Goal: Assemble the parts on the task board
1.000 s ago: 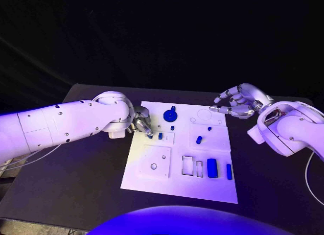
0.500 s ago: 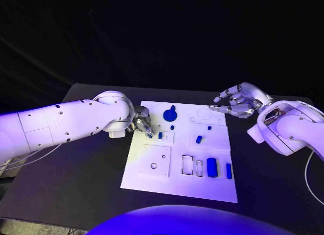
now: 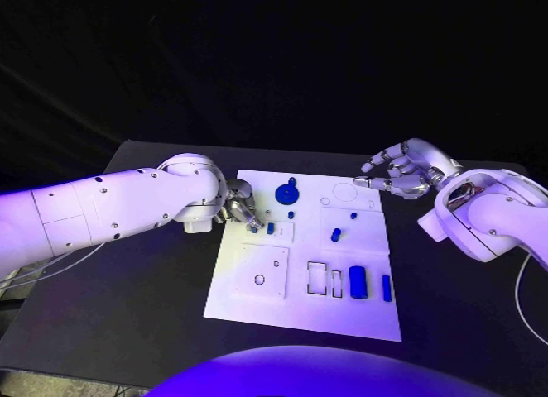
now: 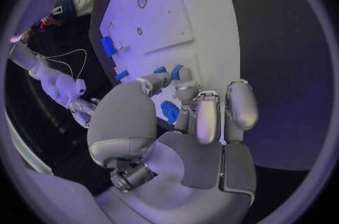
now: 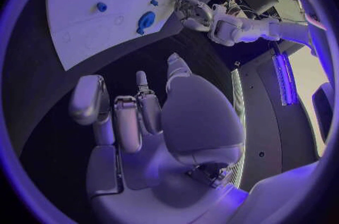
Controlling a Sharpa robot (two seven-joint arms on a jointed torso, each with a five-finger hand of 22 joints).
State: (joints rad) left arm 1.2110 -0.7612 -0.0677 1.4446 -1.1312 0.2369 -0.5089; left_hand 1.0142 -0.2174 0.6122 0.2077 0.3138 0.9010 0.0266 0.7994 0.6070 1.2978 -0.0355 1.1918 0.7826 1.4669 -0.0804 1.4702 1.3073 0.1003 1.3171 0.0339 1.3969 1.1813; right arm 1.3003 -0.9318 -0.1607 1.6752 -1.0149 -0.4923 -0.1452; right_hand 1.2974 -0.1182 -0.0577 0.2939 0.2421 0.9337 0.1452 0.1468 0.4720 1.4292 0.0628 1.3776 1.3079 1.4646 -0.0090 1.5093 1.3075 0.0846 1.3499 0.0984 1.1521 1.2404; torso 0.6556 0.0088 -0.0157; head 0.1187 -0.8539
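The white task board (image 3: pixel 300 308) lies in the middle of the table. On it are a round blue part (image 3: pixel 287 195), several small blue pegs such as one (image 3: pixel 336 235), and two blue blocks (image 3: pixel 359 282) near the front. My left hand (image 3: pixel 241 207) hovers at the board's far left edge, fingers curled down beside a small blue peg (image 3: pixel 271 228). In the left wrist view a blue piece (image 4: pixel 169 111) shows between the thumb and fingers (image 4: pixel 209 117); whether it is held I cannot tell. My right hand (image 3: pixel 400 175) hangs over the board's far right corner, fingers apart, holding nothing.
The black table (image 3: pixel 119 289) has bare room on both sides of the board. In the right wrist view the board (image 5: pixel 85 38) and my left hand (image 5: pixel 194 12) lie beyond the right hand's fingers (image 5: pixel 130 122).
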